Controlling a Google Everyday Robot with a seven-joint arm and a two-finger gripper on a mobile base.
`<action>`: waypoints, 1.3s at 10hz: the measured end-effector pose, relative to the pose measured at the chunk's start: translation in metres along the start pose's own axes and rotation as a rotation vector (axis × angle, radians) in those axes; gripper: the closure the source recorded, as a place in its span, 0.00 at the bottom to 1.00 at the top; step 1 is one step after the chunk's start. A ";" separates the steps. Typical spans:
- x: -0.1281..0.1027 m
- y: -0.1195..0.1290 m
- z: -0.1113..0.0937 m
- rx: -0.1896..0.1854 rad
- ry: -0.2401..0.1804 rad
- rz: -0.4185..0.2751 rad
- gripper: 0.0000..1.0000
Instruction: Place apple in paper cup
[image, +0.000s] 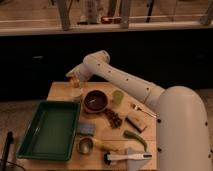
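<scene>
The small white paper cup (76, 92) stands on the wooden table (60, 92) near its far left corner, left of the dark brown bowl (95, 100). My gripper (74, 79) hangs just above the cup's mouth at the end of the white arm. An orange-red bit at the gripper (75, 82) looks like the apple, held directly over the cup.
A green tray (50, 129) fills the table's left front. A pale green cup (118, 96) stands right of the bowl. A shiny metal cup (85, 145), a blue sponge (85, 129), a long green vegetable (135, 138), dark grapes (113, 117) and a white-handled brush (127, 156) lie toward the front.
</scene>
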 end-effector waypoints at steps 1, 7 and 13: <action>0.000 0.000 -0.001 0.001 0.001 0.000 0.20; 0.001 -0.002 -0.005 -0.001 -0.002 -0.006 0.20; 0.007 0.000 -0.004 -0.018 -0.020 -0.006 0.20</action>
